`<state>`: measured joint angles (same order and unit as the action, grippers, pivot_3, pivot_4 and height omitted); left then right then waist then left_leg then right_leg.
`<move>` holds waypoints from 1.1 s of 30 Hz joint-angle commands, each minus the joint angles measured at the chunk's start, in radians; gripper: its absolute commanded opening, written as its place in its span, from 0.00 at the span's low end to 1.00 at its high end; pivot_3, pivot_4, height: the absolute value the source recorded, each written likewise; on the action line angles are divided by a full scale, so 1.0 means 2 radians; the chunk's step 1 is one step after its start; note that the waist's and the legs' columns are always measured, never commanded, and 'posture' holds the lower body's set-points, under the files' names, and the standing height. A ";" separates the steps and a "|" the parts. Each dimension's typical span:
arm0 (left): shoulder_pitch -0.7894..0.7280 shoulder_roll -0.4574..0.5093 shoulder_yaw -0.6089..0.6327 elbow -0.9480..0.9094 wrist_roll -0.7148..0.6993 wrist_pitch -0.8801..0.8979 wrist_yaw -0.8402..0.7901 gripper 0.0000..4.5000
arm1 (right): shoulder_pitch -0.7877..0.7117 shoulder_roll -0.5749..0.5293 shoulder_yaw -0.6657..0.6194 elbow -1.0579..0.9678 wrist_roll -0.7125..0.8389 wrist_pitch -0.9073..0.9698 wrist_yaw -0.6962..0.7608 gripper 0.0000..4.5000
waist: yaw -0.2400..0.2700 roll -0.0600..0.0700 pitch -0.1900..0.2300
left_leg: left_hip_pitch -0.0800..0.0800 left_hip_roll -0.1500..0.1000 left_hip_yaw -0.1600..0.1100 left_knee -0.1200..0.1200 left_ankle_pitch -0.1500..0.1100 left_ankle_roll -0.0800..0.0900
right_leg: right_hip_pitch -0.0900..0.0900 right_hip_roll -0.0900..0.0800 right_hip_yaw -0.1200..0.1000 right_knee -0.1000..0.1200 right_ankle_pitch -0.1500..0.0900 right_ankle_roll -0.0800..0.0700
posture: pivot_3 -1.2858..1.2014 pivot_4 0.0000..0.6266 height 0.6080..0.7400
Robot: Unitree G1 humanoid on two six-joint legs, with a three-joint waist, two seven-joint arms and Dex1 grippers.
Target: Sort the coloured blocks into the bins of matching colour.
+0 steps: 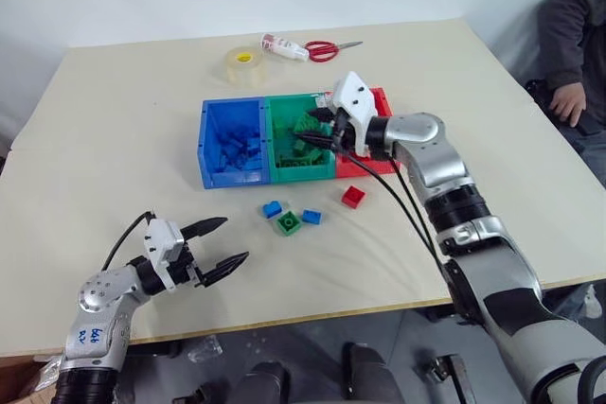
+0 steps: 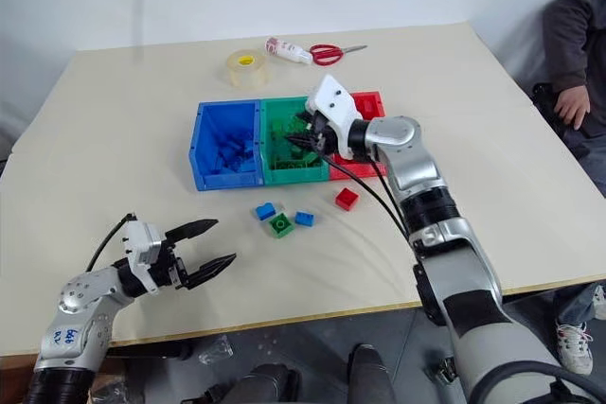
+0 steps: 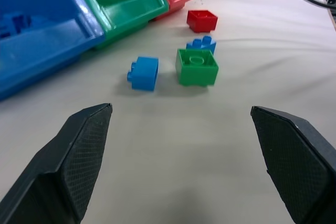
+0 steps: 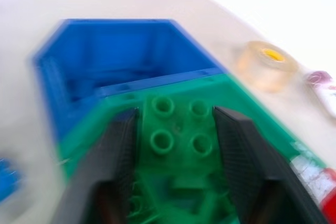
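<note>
Right wrist view shows you the right pincer pinching a square green block, studs up, over the green bin. Your left pincer stands spread above the surface.

Left gripper low, level, fingers wide apart; right gripper outstretched, fingers flanking 1 brick.

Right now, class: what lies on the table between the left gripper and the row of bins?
In the left eye view, four loose blocks: two blue blocks, a green block and a red block lie between the left gripper and the bins.
</note>
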<state>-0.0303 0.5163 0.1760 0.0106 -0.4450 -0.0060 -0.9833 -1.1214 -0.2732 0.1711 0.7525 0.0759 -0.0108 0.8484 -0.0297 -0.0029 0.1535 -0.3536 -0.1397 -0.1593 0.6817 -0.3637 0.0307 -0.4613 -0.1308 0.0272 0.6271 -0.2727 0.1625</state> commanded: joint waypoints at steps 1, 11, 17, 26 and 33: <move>-0.003 -0.001 0.000 -0.005 -0.003 -0.004 0.001 1.00 | -0.015 0.004 -0.026 0.020 -0.003 -0.046 -0.033 0.79 | -0.003 0.000 0.000 | 0.000 0.000 0.000 0.000 0.000 0.000 | 0.000 0.000 0.000 0.000 0.000 0.000 | 0.52 0.24 1.00; -0.008 -0.001 -0.004 0.001 -0.003 -0.001 -0.005 1.00 | 0.162 -0.100 -0.016 -0.246 0.062 0.075 0.119 0.86 | -0.005 0.000 0.000 | 0.000 0.000 0.000 0.000 0.000 0.001 | 0.000 0.000 -0.001 0.000 0.000 0.000 | 0.52 0.24 1.00; -0.024 0.001 -0.009 0.017 -0.003 -0.001 -0.016 1.00 | 0.291 -0.217 -0.042 -0.416 0.118 0.201 0.176 0.86 | 0.003 0.000 0.000 | -0.001 0.000 0.001 0.001 -0.001 0.001 | 0.000 0.000 0.000 -0.001 0.000 0.000 | 0.52 0.24 1.00; -0.042 0.003 -0.014 0.039 -0.001 -0.004 -0.031 1.00 | 0.402 -0.280 -0.104 -0.471 0.137 0.247 0.142 0.86 | 0.010 0.000 0.000 | 0.000 0.000 0.003 0.001 -0.001 0.001 | 0.000 0.000 0.001 -0.003 0.000 0.000 | 0.52 0.24 1.00; -0.052 -0.002 -0.021 0.041 0.001 -0.003 -0.031 1.00 | 0.365 -0.205 -0.068 -0.425 0.118 0.229 0.087 0.86 | 0.015 0.000 0.000 | 0.000 0.000 0.003 0.001 -0.001 0.001 | 0.000 0.000 0.001 -0.003 0.000 0.001 | 0.52 0.24 1.00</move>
<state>-0.1284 0.5125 0.1353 0.0966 -0.4430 -0.0009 -1.0398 -0.3713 -0.6999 0.0360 -0.1078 0.3273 0.4716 1.0483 0.0000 -0.0026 0.1537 -0.3534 -0.1393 -0.1529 0.6835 -0.3651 0.0326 -0.4610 -0.1318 0.0296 0.6217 -0.2719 0.1639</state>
